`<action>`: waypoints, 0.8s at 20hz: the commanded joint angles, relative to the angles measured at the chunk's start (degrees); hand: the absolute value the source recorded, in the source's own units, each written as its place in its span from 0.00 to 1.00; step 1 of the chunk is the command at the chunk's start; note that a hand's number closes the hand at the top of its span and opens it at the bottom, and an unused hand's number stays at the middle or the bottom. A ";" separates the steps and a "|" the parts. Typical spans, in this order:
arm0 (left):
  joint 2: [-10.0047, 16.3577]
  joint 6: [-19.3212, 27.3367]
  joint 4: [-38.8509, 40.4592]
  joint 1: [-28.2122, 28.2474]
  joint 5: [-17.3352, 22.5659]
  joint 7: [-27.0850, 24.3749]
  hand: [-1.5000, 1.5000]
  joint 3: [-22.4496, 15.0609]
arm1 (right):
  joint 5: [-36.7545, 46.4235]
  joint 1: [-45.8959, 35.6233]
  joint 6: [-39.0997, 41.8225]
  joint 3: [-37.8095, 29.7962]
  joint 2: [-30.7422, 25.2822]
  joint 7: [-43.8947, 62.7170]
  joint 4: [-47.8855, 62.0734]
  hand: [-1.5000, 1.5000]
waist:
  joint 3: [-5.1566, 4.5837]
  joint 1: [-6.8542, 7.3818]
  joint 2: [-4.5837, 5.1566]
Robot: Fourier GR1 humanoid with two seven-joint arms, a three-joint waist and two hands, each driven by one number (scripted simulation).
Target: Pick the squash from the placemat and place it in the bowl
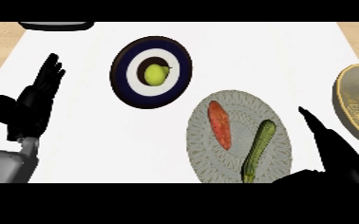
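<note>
- The black left hand stands at the view's left edge above its grey forearm. Its fingers are straight, close together and pointing up. It holds nothing and is at rest.
- A dark, grey-rimmed object is cut off by the top edge above the left hand, and I cannot tell what it is.
- The white counter top fills most of the view, with tan wood showing at both upper corners.
- A round dark plate with navy and white rings lies left of centre. A small yellow-green round fruit sits in its middle.
- A round grey patterned placemat lies right of the plate and nearer the robot, close to the plate but apart from it.
- A long orange-red vegetable lies on the placemat's left half.
- The long green squash lies on the placemat's right half, slightly slanted, with its lower end at the mat's near edge. It is beside the orange-red vegetable without touching it, and no hand is on it.
- The black right hand rises from the lower right, just beside the placemat's right rim. Its fingers are stretched straight toward the upper left and grasp nothing.
- A brass-coloured bowl is cut off by the right edge, just beyond the right hand.
</note>
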 commanded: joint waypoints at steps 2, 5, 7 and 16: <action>-0.10 -0.86 -0.15 0.76 0.05 -0.03 0.50 0.96 | -7.97 -3.53 8.96 -1.39 -0.74 10.46 4.18 0.00 | 0.03 -0.47 -0.16; -1.11 -0.32 -0.58 2.75 -2.24 -2.72 0.50 -0.20 | -4.88 -5.70 8.16 2.24 -0.08 12.77 6.77 0.00 | 0.01 -0.24 -0.21; -0.57 -0.20 -0.90 2.01 -1.64 -0.64 0.50 1.37 | -0.95 -5.93 7.52 5.28 -0.12 15.28 2.92 0.00 | 0.01 -0.77 -0.43; -2.82 -2.64 5.38 -1.21 -3.09 -1.04 0.50 3.27 | 6.91 -10.78 6.23 7.09 4.98 9.82 12.95 0.00 | 0.07 -1.40 -0.25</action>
